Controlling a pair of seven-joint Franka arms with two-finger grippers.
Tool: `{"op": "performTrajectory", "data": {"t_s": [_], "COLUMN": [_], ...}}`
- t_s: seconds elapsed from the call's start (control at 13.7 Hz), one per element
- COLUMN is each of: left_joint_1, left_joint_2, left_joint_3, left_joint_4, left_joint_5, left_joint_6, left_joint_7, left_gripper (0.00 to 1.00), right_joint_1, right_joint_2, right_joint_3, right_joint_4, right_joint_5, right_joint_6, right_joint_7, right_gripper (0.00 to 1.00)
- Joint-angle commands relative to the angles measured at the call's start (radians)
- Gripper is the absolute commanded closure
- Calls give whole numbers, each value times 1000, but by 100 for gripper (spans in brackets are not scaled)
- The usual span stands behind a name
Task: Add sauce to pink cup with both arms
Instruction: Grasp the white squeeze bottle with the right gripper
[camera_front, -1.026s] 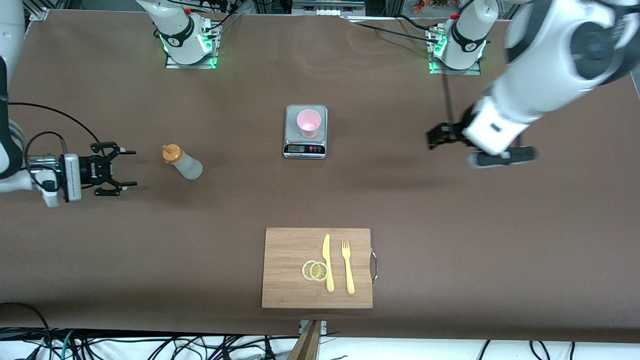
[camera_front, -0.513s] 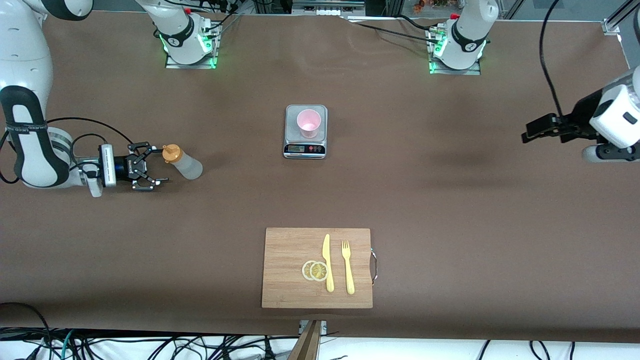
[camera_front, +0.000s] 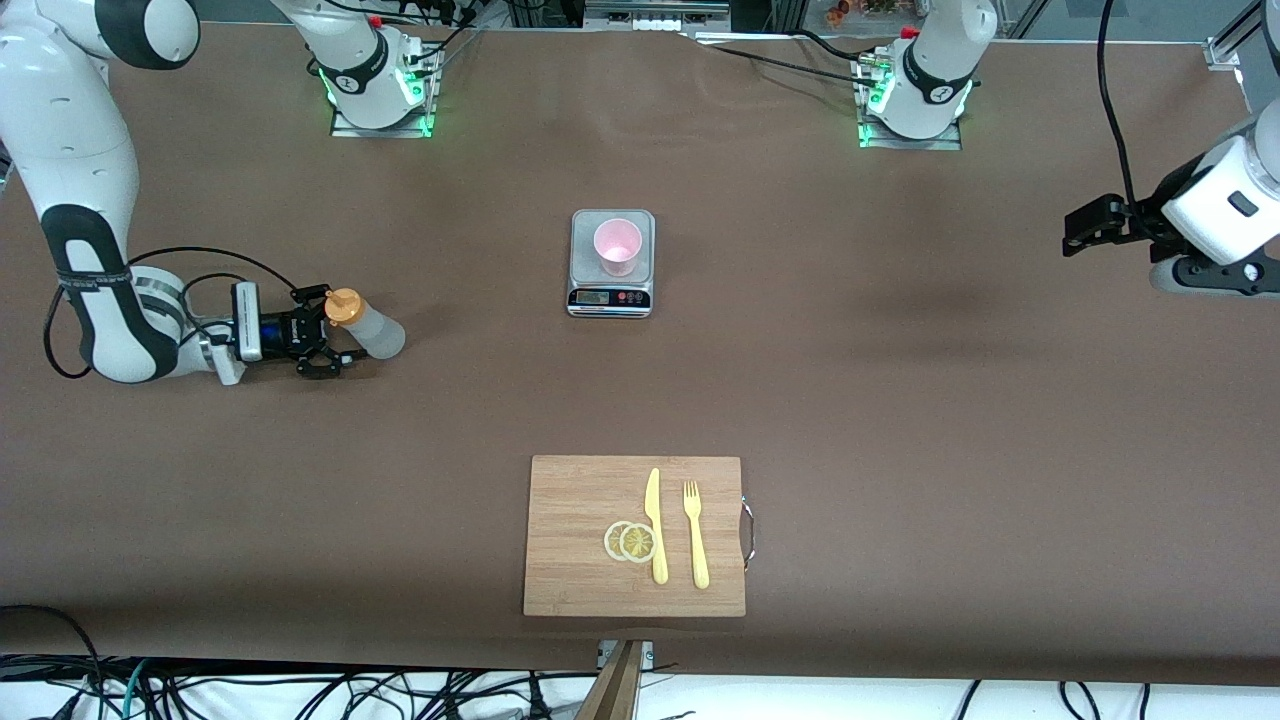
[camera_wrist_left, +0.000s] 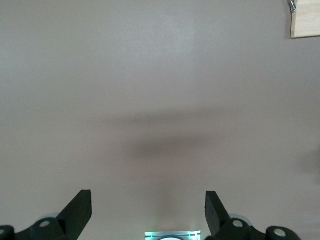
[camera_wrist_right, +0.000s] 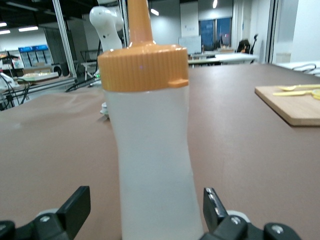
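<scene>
The sauce bottle (camera_front: 368, 326) stands on the brown surface (camera_front: 900, 420) toward the right arm's end; no label or writing can be read on it. The right end effector (camera_front: 338, 340) sits around it, fingers wide apart on either side of its body, not gripping. The right wrist view shows the bottle (camera_wrist_right: 150, 145) close up, its orange cap plain, with a lit room of tables and glass partitions in the background; the front view shows none of that. The pink cup (camera_front: 617, 246) stands on a scale (camera_front: 611, 296) at mid-surface; the scale's display is unreadable. The left end effector (camera_front: 1085, 225) waits over the left arm's end, fingers wide and empty; its wrist view shows bare surface and a corner of the wooden board (camera_wrist_left: 305, 19).
</scene>
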Motion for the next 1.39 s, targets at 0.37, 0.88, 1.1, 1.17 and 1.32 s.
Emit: {"op": "performTrajectory", "data": {"t_s": [0.37,0.88,1.1,1.17,1.32], "left_joint_1": [19,22,22,22,22], "left_joint_2": [-3,-1,-3,-1,-3], "left_joint_3": [-21,-15,-15,-15,-15], "left_joint_4": [-5,-4,-4,-4,-4], "left_joint_5": [16,9,9,9,9], "left_joint_6": [-21,-16,-16,-16,-16], "left_joint_7": [24,26,26,26,26], "left_gripper": [0,0,0,0,0], "right_joint_1": [43,62,66,74,101], "right_joint_2": [19,7,2,-5,-39], "right_joint_3": [21,21,20,20,20], "right_joint_4": [-3,20,35,38,40], "right_joint_5": [82,2,2,2,2], "right_joint_6": [-41,-70,-77,-77,-70], "right_joint_7": [15,208,265,292,381], "right_gripper": [0,66,88,88,91]}}
